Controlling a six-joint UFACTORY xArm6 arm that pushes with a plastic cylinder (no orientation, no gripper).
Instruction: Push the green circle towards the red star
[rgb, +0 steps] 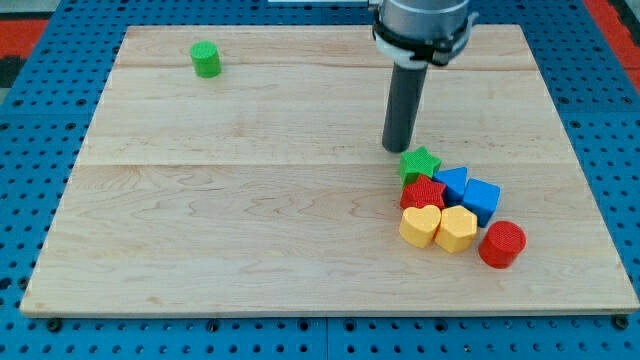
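Observation:
The green circle (206, 60) stands alone near the view's top left of the wooden board (240, 220). The red star (423, 192) sits in a cluster of blocks at the view's right, just below a green star (420, 162). My tip (397, 148) rests on the board just left of and above the green star, close to it, and far to the right of the green circle.
The cluster also holds two blue blocks (452, 182) (482, 198), a yellow heart (420, 225), a yellow hexagon (458, 229) and a red circle (501, 244). A blue perforated table surrounds the board.

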